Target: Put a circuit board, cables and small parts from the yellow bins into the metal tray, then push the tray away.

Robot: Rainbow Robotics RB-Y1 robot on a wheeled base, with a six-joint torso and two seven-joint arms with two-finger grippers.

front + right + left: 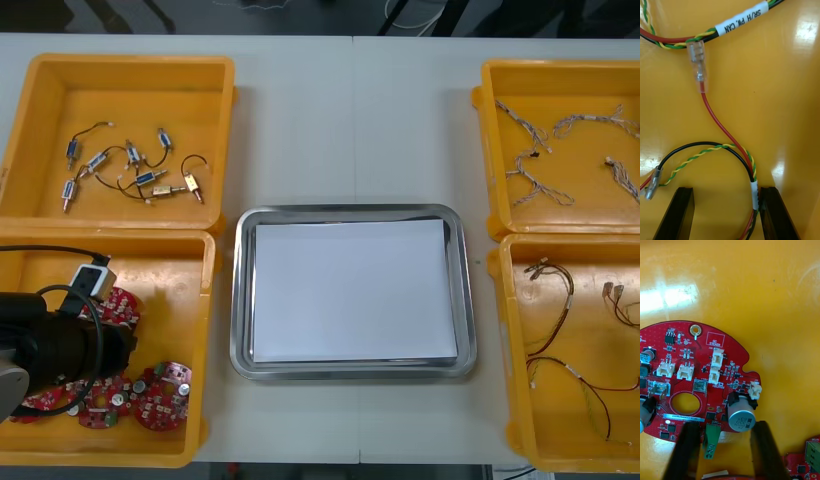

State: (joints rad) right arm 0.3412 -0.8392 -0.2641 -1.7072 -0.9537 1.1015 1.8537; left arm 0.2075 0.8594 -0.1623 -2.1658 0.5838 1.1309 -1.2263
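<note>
From the front, the tray [350, 218] lies mid-table, the left arm [60, 350] low over boards [160, 398] in the near-left bin [170, 295]; right wrist, the right gripper [726, 189] gapes astride a cable [720, 127] lying in a bin [782, 93]; left wrist, the left gripper [724, 425] stands released, straddling the edge of a board [696, 352].

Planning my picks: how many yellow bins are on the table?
4: far left bin, near left bin, far right bin, near right bin, flanking the tray. None seems hidden.
</note>
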